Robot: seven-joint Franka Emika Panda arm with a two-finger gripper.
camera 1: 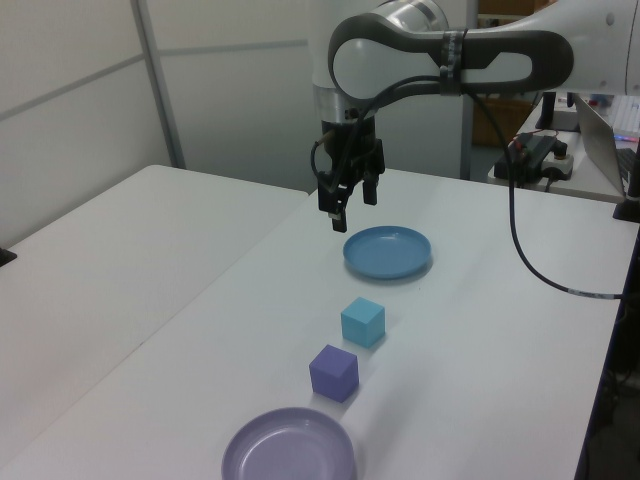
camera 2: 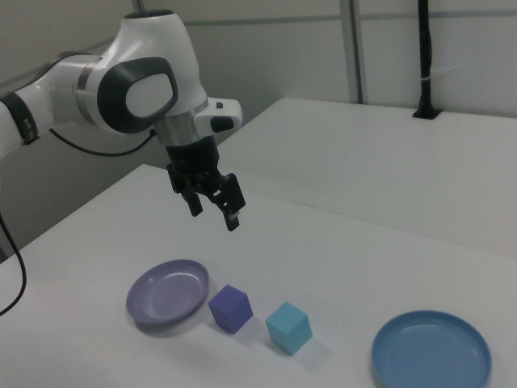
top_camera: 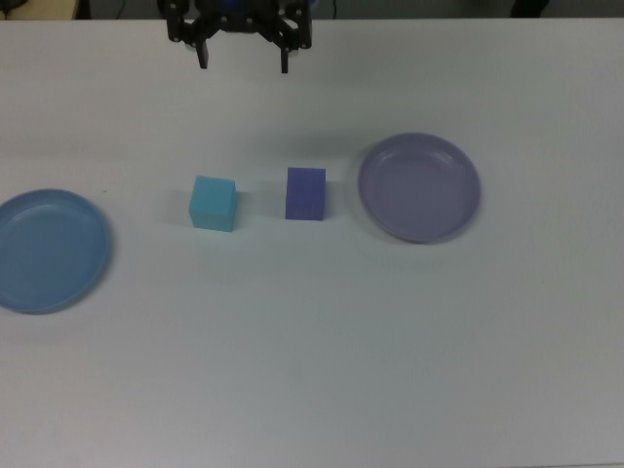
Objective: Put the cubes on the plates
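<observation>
Table (top_camera: 322,370) surface, white, carries all four task items in one row across the top view. Arm (camera 2: 129,89) hangs above the far edge, clear of everything. Sky-blue plate (top_camera: 49,251) sits at 9 o'clock in the top view, partly cut by the frame; lavender plate (top_camera: 419,187) sits at 3 o'clock. Both plates are bare. Cyan cube (top_camera: 214,203) and violet cube (top_camera: 305,193) rest between the plates, near each other but apart; the violet cube lies just beside the lavender plate, while the cyan cube is well apart from the blue plate. Gripper (top_camera: 244,54) hovers at 12 o'clock of the cubes, fingers spread apart, holding nothing. From the gripper, both cubes lie toward 6 o'clock, the cyan slightly toward 7 and the violet toward 5, about equally near. Neither cube has a long axis, so any pair of opposite faces should suit the grasp.
</observation>
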